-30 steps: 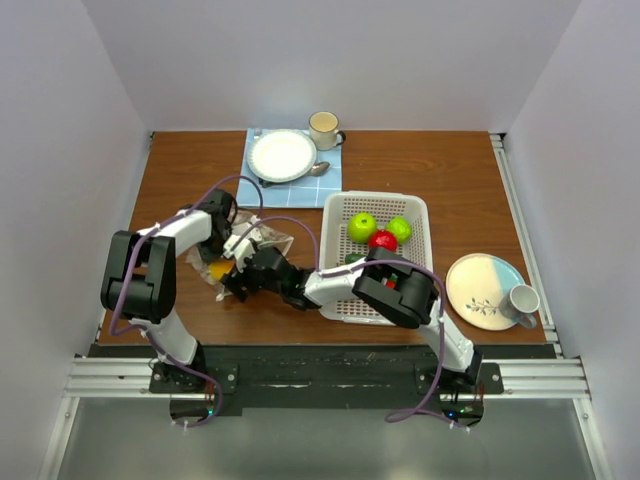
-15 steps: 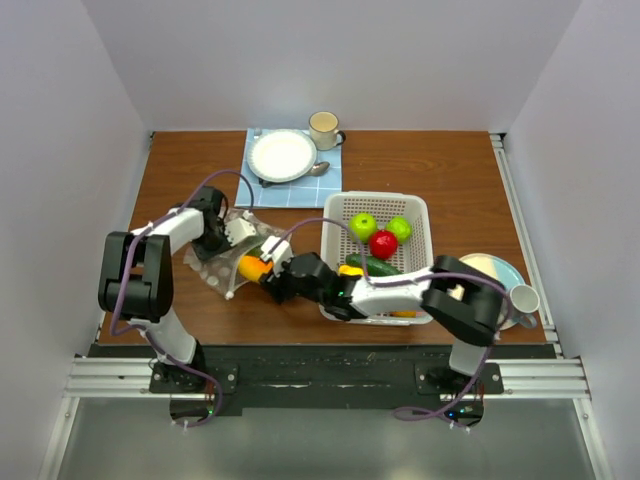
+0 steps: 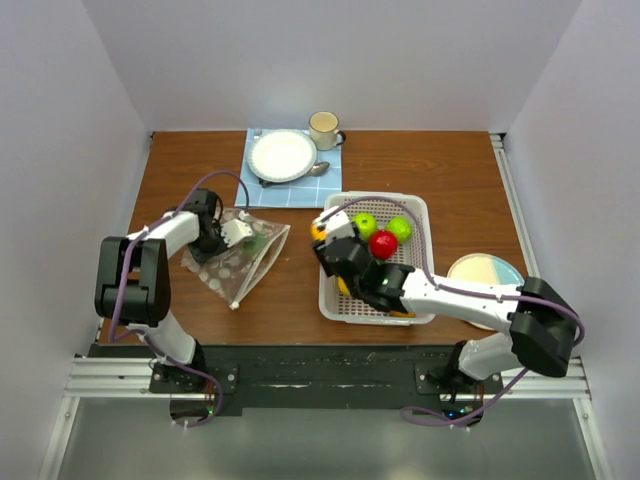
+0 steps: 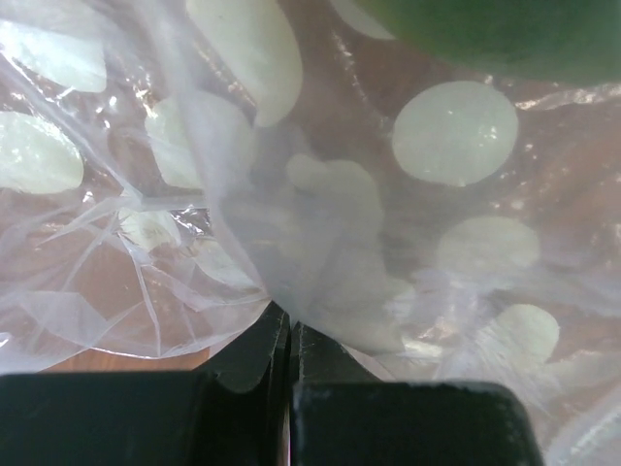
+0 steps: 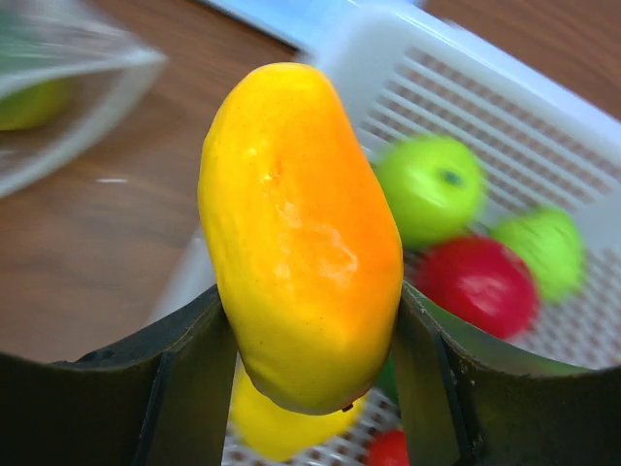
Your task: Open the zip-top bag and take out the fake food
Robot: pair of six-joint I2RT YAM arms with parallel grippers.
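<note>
Right gripper (image 5: 312,364) clamps glossy orange-yellow plastic fruit (image 5: 296,223) over rim of white perforated basket (image 5: 543,107); left gripper (image 4: 289,335) pinches clear dotted plastic bag (image 4: 456,136).

Brown wood table (image 3: 420,170); plain white walls (image 3: 330,60) on three sides.

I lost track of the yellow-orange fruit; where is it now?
The yellow-orange fruit is clamped in the right gripper, at the white basket's left rim in the top view, near a green apple.

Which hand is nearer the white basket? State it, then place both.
Right. The right hand holds an orange-yellow fruit over the basket's left rim. The left hand is well to the basket's left, pinching the zip-top bag.
</note>
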